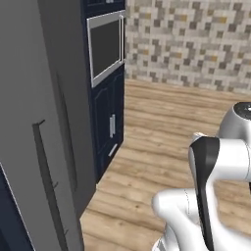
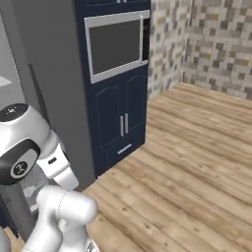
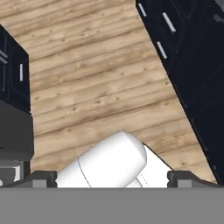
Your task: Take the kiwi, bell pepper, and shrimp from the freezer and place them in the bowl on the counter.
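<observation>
The freezer stands open at the near left of the left base view, a tall grey slab with a long dark vertical handle running down its front. In the right base view the same grey body rises at the left, behind the robot's arm. The food items, bowl and desk cannot be made out from here.

Just to the right of the freezer is a tall navy blue cabinet column with a silver-framed built-in oven set high in it, two arched doors with small silver handles below, and a low drawer at the bottom. Beyond that, a wall of small beige, grey and tan mosaic tiles closes the far side of the room, and a light wooden plank floor spreads across the right and near ground.

In the hand view the gripper points down at the floor, its two dark fingertips standing far apart at the bottom corners, spread fully wide with nothing between them. Dark navy cabinet fronts with silver handles cross the upper right of that view, and another dark unit sits at its left edge.
</observation>
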